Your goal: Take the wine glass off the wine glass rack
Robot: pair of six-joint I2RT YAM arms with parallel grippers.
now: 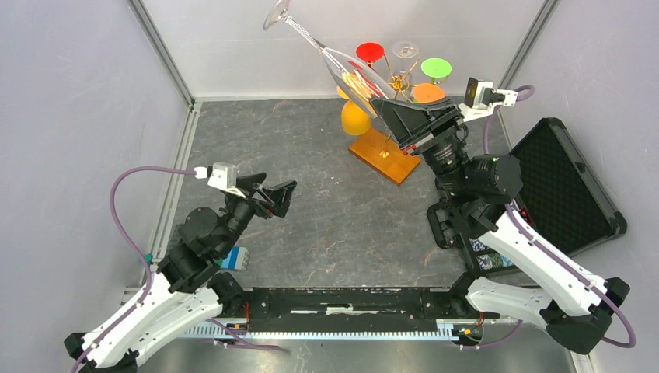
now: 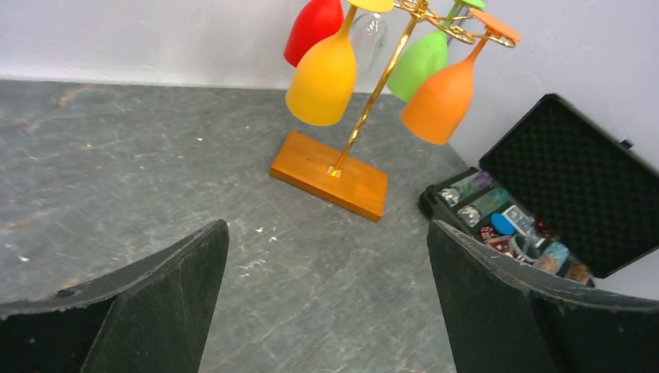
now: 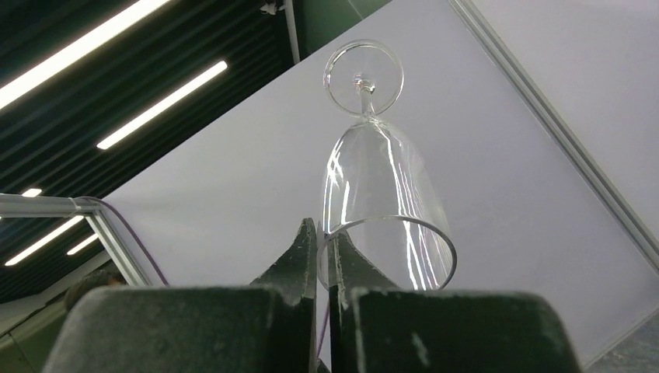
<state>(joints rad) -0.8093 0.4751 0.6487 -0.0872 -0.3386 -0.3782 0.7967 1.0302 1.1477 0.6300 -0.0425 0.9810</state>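
The table (image 1: pixel 311 225) is bounded by grey walls at the back and on both sides. A wide bare stretch of it is left between the left gripper (image 1: pixel 280 194) and the amber base of the wine glass rack (image 1: pixel 383 155), which is set near the back wall, right of centre. An open black case (image 1: pixel 567 186) lined with foam is placed along the right wall, just beside the right arm. The small items packed in it are printed, but nothing on them can be read.

The wine glass (image 1: pixel 346 70) is clear and undecorated, with a long thin stem and a round foot. It is held up above the rack, tilted, with its foot pointed up toward the back wall and its rim lowest. The rim is pinched between the clenched fingers of the right gripper (image 3: pixel 322 237), and the glass is seen there against wall and ceiling lights.

Red, yellow, green and orange glasses (image 2: pixel 441 97) are hung bowl-down from the gold wire arms. The left gripper is spread wide and holds nothing.
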